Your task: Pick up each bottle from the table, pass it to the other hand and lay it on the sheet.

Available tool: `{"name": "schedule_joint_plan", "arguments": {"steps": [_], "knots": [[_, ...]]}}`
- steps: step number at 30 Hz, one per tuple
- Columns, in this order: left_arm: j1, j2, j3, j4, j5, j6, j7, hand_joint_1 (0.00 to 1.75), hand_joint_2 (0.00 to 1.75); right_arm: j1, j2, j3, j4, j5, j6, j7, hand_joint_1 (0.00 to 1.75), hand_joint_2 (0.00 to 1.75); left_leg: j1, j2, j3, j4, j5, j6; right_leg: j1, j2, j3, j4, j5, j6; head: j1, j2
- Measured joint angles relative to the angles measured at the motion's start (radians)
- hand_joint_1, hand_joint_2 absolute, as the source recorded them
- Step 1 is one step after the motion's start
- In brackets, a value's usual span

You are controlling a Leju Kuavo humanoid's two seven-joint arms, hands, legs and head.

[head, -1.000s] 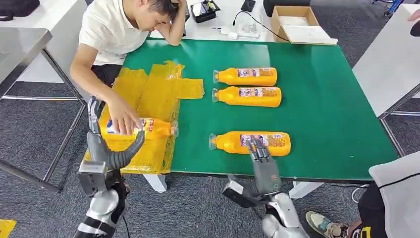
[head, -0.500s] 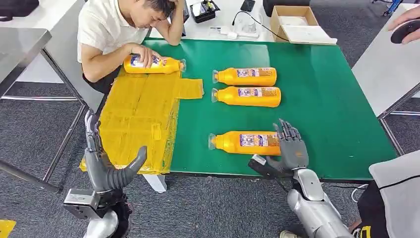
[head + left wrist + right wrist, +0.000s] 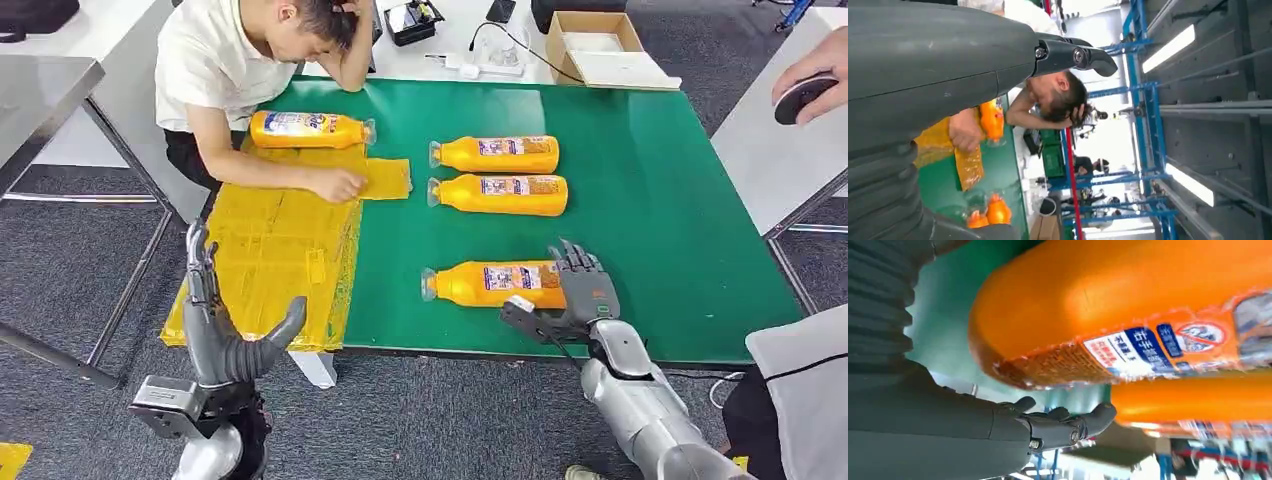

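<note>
Reaching over the near edge of the green worktop [image 3: 640, 200], the right hand [image 3: 585, 295] stands at the base end of the nearest bottle [image 3: 490, 285], fingers spread and raised beside it, holding nothing; whether they touch the bottle cannot be told from the head view, and the right wrist view shows the orange bottle base [image 3: 1108, 315] just beyond the extended fingers [image 3: 1068, 422]. This bottle lies on its side, cap toward the yellow sheet [image 3: 275, 250], parallel to the near edge. Farther back on the worktop two more bottles [image 3: 497, 154] [image 3: 500, 195] lie side by side, just apart, caps the same way. The left hand [image 3: 215, 320] is raised below the near left corner of the sheet, off the worktop edge, fingers straight up and thumb held out to the side, holding nothing. A fourth bottle [image 3: 310, 129] lies at the far edge of the sheet. A person in a white shirt [image 3: 215, 60] sits at the far left corner, one hand [image 3: 337, 185] resting on the sheet, the other at the head. A cardboard box [image 3: 600, 48] sits beyond the worktop.
</note>
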Motion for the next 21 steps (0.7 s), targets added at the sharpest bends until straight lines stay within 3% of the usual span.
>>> {"name": "schedule_joint_plan", "arguments": {"steps": [2,3,4,5,11,17,21], "knots": [[-0.007,0.0,-0.002,0.006,-0.001,-0.005,0.003,0.0,1.75,-0.02,0.007,0.003,0.022,-0.007,0.043,-0.001,0.0,1.75,0.0,0.0,0.0,0.0,0.0,0.0,0.0,0.0,0.0,0.0,0.0,0.0,0.0,0.0],[-0.011,0.0,-0.003,0.008,-0.001,-0.009,0.005,0.0,1.75,-0.029,0.011,0.003,0.03,-0.015,0.064,-0.005,0.26,1.75,0.0,0.0,0.001,0.0,0.0,0.0,0.0,0.0,0.0,0.0,0.0,0.0,0.0,0.0],[-0.013,0.0,-0.005,0.01,-0.003,-0.012,0.007,0.0,1.75,-0.038,0.014,0.003,0.038,-0.022,0.088,-0.01,1.34,1.75,0.0,0.0,0.001,0.0,0.0,0.0,0.0,0.0,0.0,0.0,0.0,0.0,0.0,0.0],[-0.017,0.0,-0.008,0.013,-0.004,-0.016,0.009,0.0,1.75,-0.048,0.019,0.003,0.05,-0.029,0.124,-0.015,1.69,1.75,0.0,0.001,0.002,0.0,0.0,0.0,0.0,0.0,0.001,0.0,0.0,0.0,0.0,0.0],[-0.036,0.0,-0.021,0.036,-0.002,-0.041,0.013,0.0,1.75,-0.086,0.026,0.014,0.1,-0.061,0.244,-0.042,1.75,1.75,0.0,0.002,0.004,0.0,0.0,0.0,0.0,0.001,0.003,0.0,0.0,0.0,0.0,0.0],[-0.052,0.0,-0.037,0.059,0.002,-0.051,0.014,0.0,1.75,-0.109,0.024,0.018,0.131,-0.094,0.262,-0.071,1.75,1.75,0.0,0.002,0.007,0.0,0.0,0.0,0.0,0.001,0.006,0.0,0.0,0.0,0.0,0.0],[-0.059,0.0,-0.043,0.068,0.015,-0.054,0.011,0.0,1.75,-0.103,0.024,0.012,0.137,-0.183,0.257,-0.161,1.75,1.75,0.0,0.002,0.008,0.0,0.0,0.0,0.0,0.001,0.007,-0.001,0.0,0.0,0.0,0.0]]}}
